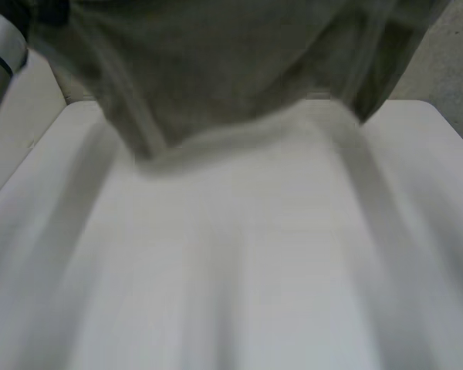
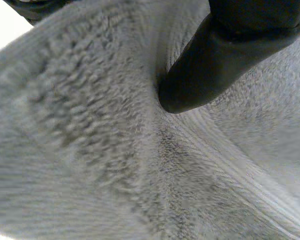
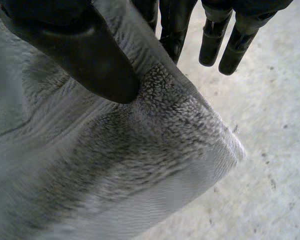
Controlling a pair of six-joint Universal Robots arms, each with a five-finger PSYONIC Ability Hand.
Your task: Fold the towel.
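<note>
My left hand and right hand each pinch the grey terry towel, raised above the white table. I judge folding hardly begun.

The grey terry towel, fluffy with a flat woven band along its hem, hangs lifted over the far part of the white counter, creased, its lower edge sagging.

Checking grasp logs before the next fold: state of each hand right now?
Left hand: closed on the towel, thumb pressed into the cloth.
Right hand: closed on the towel, thumb pinching it near a corner.
</note>
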